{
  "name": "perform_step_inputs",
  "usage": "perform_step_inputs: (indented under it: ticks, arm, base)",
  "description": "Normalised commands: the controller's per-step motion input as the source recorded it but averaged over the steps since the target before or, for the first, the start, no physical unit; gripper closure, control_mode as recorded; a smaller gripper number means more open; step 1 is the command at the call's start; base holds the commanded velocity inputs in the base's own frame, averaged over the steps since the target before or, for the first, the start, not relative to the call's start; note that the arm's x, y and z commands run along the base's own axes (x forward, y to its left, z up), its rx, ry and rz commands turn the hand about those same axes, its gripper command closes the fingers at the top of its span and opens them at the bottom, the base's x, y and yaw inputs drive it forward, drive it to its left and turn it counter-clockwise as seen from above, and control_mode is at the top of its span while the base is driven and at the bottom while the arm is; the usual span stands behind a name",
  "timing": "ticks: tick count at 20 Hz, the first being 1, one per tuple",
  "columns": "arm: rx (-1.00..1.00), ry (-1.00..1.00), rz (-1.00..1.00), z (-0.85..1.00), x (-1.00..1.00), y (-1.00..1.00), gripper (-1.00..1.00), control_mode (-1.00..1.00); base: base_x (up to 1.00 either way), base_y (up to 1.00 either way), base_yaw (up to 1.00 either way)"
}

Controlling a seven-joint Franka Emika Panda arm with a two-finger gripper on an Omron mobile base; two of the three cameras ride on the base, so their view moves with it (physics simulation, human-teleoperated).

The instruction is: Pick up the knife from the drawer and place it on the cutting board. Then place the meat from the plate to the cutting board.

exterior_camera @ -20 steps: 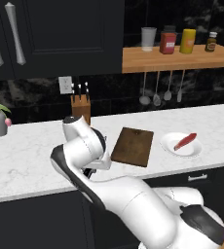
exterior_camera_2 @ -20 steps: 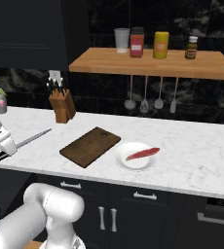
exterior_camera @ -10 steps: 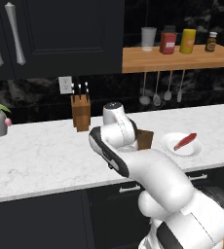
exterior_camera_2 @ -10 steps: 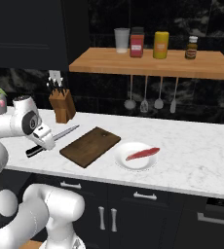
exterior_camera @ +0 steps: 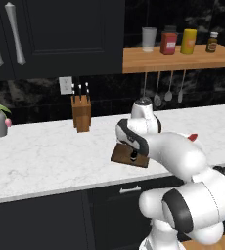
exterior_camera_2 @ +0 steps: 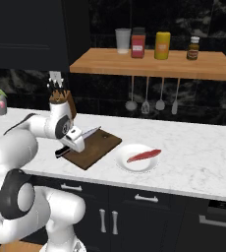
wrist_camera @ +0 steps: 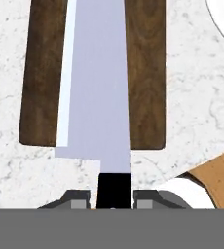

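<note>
Knife (wrist_camera: 97,92) is being gripped at its handle by the end effector (wrist_camera: 112,198), blade pointing toward twelve o'clock over the cutting board (wrist_camera: 143,73); lowering and release are being called for next.

Knife (exterior_camera_2: 91,133) now carried above cutting board (exterior_camera_2: 102,145), formerly beside it.

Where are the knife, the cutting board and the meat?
knife (wrist_camera: 97,97), hand view, middle of the blade.
cutting board (exterior_camera_2: 98,149), right base view, bare top surface.
meat (exterior_camera_2: 143,155), right base view, its middle, on the plate.
</note>
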Motion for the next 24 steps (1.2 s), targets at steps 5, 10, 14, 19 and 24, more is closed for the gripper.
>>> perform_step_inputs:
  ticks: [5, 10, 14, 19, 24]
  arm:
    - [0.0, 0.0, 0.05, -0.58, 0.92, -0.04, 1.0, -1.0]
    - [0.0, 0.0, 0.01, -0.32, 0.68, 0.0, 1.0, -1.0]
    - [0.0, 0.0, 0.02, -0.07, 0.07, 0.0, 1.0, -1.0]
    - [0.0, 0.0, 0.01, -0.45, -0.11, 0.0, -1.0, -1.0]
    - [0.0, -0.09, 0.01, -0.15, -0.13, 0.0, -1.0, -1.0]
  base:
    - [0.0, 0.0, 0.0]
    - [0.0, 0.0, 0.0]
    - [0.0, 0.0, 0.0]
    - [0.0, 0.0, 0.0]
    - [0.0, 0.0, 0.0]
